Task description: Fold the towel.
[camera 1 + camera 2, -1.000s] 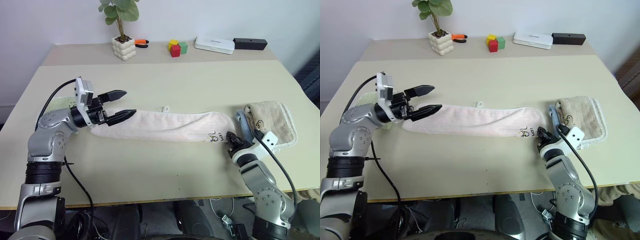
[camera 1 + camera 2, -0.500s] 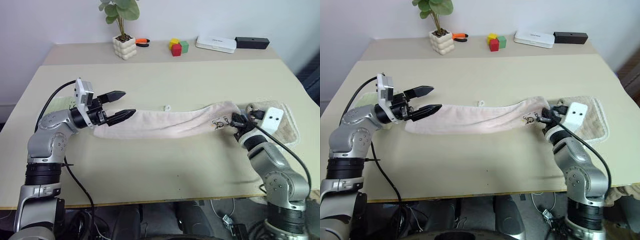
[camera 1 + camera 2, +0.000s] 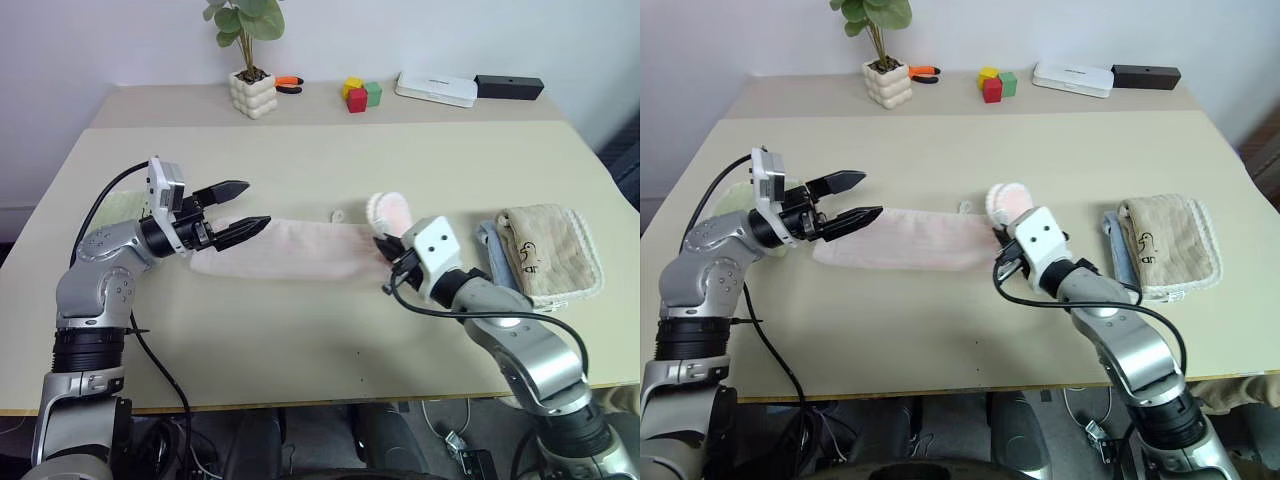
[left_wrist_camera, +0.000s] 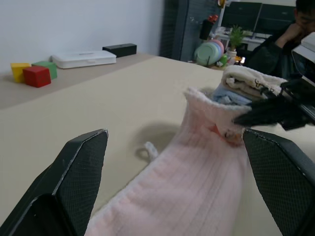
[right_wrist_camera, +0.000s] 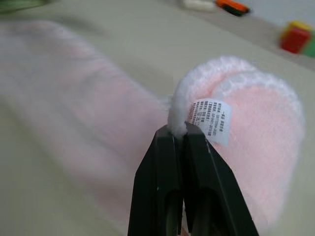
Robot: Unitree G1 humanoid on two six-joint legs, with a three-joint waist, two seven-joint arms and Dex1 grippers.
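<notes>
Beige tabletop (image 3: 330,160) runs back to a pale wall, with a potted plant in a knobbly white pot (image 3: 248,92) and red, yellow and green toy blocks (image 3: 358,95) along the far edge. Across the middle lies the pale pink fluffy terry towel (image 3: 290,248), stretched sideways. Its right end is lifted off the surface and curled over (the little white printed tag (image 5: 211,119) sits just beside the fingertips), pinched in the right gripper (image 3: 384,246), whose two black fingers are pressed together on the fabric edge. The left gripper (image 3: 250,207) hovers just above the towel's left end, fingers spread wide, holding nothing. A folded beige towel (image 3: 548,250) lies near the right edge, well apart.
</notes>
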